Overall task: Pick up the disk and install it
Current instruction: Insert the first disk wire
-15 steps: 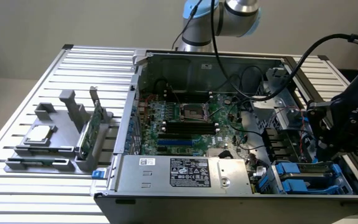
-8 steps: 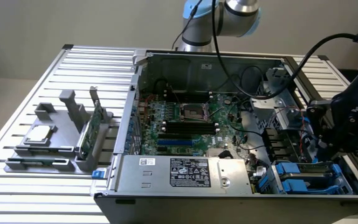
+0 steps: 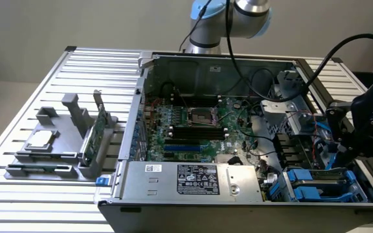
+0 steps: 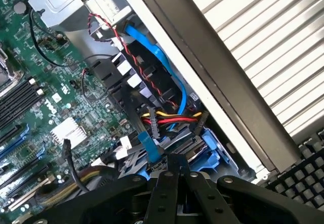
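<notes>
Standing on table: one open computer case, lying on its side; one grey fixture sitting beside it, toward the exterior view's left.
Fixture: holding one square silver chip, one green circuit card standing on edge, and one green strip lying flat along its near side.
Case: showing one motherboard, one silver power supply bearing a printed label, one blue flat cable, and one bundle of red and yellow wires.
Disk: one counted, sitting in the drive bay at the case's near corner on the exterior view's right, showing its blue frame.
Arm: one, standing behind the case.
Gripper: one, hanging over the drive bay, just above the Disk.
Fingers: pressing together, tips meeting, gripping nothing.
Contact: tips hovering right over the blue frame; touching or not, impossible to tell.
Keyboard: one, lying outside the case wall.
</notes>
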`<state>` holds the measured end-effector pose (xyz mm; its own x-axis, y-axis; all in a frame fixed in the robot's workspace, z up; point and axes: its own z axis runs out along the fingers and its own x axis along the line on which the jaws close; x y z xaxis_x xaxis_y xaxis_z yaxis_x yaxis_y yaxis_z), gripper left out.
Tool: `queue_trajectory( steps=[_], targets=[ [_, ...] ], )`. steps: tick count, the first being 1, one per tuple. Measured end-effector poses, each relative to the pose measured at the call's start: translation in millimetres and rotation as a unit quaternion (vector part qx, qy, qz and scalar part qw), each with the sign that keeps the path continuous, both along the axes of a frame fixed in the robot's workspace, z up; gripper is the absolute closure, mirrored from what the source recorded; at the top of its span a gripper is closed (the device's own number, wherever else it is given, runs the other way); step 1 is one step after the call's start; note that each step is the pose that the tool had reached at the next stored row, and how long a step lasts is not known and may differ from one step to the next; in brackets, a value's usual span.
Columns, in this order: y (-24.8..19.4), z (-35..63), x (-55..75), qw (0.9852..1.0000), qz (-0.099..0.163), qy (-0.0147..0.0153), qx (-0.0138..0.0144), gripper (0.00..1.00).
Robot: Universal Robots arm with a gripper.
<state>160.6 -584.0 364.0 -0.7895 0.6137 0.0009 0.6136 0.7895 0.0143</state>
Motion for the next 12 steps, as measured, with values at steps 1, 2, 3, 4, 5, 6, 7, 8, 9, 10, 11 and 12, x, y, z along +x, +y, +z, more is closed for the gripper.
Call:
queue_trajectory(
  steps=[1,2,3,4,5,6,7,8,9,10,11,12],
  targets=[
    [0.4,0.0,1.5,1.0000,-0.002,0.0000,-0.0001,0.89],
    [0.7,0.0,2.5,1.0000,-0.004,0.0000,-0.0001,0.89],
    [0.9,0.0,3.3,1.0000,-0.008,0.0000,-0.0002,0.89],
    [1.0,0.0,3.8,0.9999,-0.012,0.0000,-0.0002,0.89],
    [1.2,0.0,4.2,0.9999,-0.016,0.0000,-0.0002,0.89],
    [1.3,-0.1,4.6,0.9998,-0.021,0.0000,-0.0002,0.89],
    [1.4,-0.1,4.9,0.9997,-0.026,0.0000,-0.0002,0.89],
    [1.5,-0.1,5.3,0.9995,-0.030,0.0000,-0.0002,0.89],
    [1.5,-0.2,5.7,0.9994,-0.035,0.0000,-0.0002,0.89],
    [1.6,-0.3,6.1,0.9992,-0.040,0.0000,-0.0002,0.89],
    [1.7,-0.3,6.5,0.9990,-0.044,0.0000,-0.0002,0.89],
    [1.8,-0.4,6.9,0.9988,-0.049,0.0000,-0.0002,0.89]
  ],
)
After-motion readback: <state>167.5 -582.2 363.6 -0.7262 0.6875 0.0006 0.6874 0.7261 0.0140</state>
